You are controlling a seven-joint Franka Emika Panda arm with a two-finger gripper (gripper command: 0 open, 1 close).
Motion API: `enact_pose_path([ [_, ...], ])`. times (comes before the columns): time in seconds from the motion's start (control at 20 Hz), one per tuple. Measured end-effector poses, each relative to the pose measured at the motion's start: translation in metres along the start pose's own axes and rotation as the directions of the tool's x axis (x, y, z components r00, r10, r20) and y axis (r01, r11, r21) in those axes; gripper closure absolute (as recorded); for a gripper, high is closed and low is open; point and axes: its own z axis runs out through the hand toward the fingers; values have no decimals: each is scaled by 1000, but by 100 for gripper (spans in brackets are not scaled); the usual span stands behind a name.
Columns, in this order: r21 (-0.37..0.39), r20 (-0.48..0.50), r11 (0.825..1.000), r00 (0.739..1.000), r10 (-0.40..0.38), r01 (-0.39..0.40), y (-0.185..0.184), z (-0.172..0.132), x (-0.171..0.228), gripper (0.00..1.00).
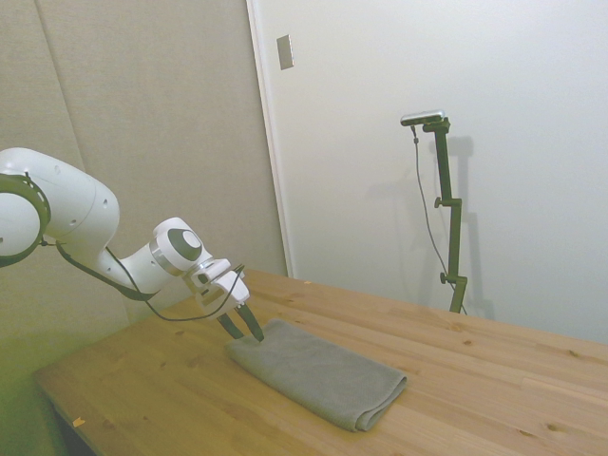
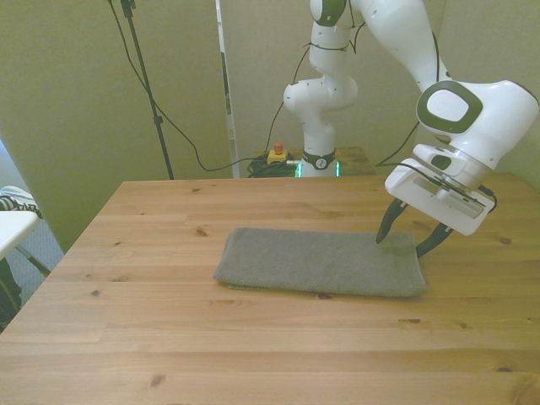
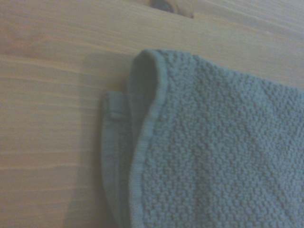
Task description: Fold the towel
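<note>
We are seeing the grey towel (image 2: 321,262) lying flat on the wooden table (image 2: 253,354), folded into a long strip with layered edges. The gripper (image 2: 408,244) is hovering at the towel's end on the front view's right, its dark fingers (image 2: 387,226) spread apart, tips just above the cloth. Up close, the towel's (image 3: 213,152) hemmed corner is overlapping a lower layer.

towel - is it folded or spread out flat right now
Folded. The towel lies as a thick, layered strip on the table; the wrist view shows a second layer's hem peeking out under the top layer at its corner.
</note>
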Motion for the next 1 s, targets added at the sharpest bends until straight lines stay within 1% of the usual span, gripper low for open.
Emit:
enact_pose_path([
  [0.15, -10, -1, 1000, 1000, 14, -14, 6, 8, 9, 0],
  [0.2, -9, -5, 1000, 1000, 15, -15, 8, 10, 12, 100],
  [0.45, 11, -22, 1000, 1000, 13, -13, 13, 17, 19, 100],
  [0.8, 40, -16, 999, 1000, 9, -8, 15, 17, 16, 100],
  [1.0, 39, -13, 999, 1000, 4, -4, 16, 20, 13, 100],
])
